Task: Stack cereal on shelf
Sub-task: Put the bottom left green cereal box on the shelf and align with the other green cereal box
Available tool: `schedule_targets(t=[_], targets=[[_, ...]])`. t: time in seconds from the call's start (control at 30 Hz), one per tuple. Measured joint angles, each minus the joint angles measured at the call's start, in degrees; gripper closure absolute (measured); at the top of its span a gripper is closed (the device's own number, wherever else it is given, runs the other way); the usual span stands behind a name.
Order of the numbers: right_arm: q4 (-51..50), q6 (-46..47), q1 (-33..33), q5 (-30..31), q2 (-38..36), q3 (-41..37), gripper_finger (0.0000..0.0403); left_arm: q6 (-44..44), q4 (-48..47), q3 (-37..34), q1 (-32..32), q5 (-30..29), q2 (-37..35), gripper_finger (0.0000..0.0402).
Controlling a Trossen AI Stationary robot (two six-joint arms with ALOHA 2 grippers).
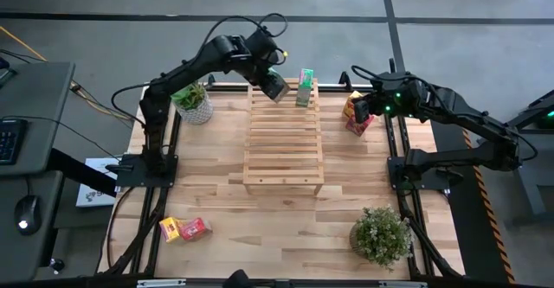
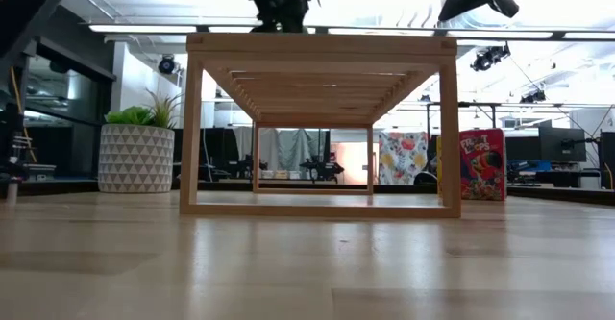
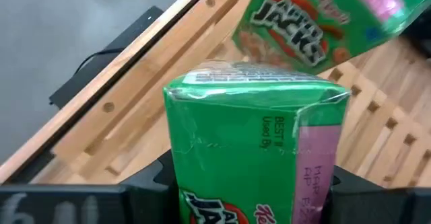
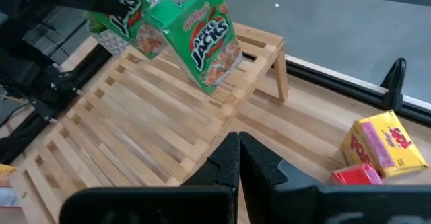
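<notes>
- Left gripper (image 1: 275, 85): above the far left corner of the shelf (image 1: 283, 141), jaws pinching a green box (image 3: 259, 143) by its two sides.
- Second green box (image 1: 305, 87): upright on the shelf's far end, just beside the left gripper and the held box; whether the two boxes touch cannot be told.
- Right gripper (image 4: 239, 158): fingers pressed together, holding nothing, hovering off the shelf's far right side.
- Yellow box (image 4: 385, 141) and red box (image 4: 357, 175): on the surface just below and beside the right gripper, touching each other.
- Another yellow box (image 1: 170, 228) and red box (image 1: 196, 228): side by side at the near left of the surface, well apart from both grippers.
- Two potted plants (image 1: 192, 102) (image 1: 381, 233): on the surface at far left and near right.
</notes>
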Motion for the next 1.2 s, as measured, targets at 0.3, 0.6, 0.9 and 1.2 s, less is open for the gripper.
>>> schedule_targets(t=[0.3,0.6,0.9,1.2], targets=[[-1.7,0.0,0.0,1.9,0.0,0.0,0.0402,-0.5,6.4,0.0,-1.3,-0.8,0.2,0.0223],[-1.7,0.1,0.0,1.9,0.0,0.0,0.0402,-0.2,6.4,0.1,-1.3,-1.8,3.0,0.0196],[-0.9,-0.6,0.0,3.9,1.0,0.1,0.0402,1.1,6.8,0.0,-1.0,-3.6,2.4,0.0195],[-5.3,-3.0,0.0,4.8,6.9,0.1,0.0402,1.5,5.5,0.0,-0.7,-3.7,2.4,0.0195]])
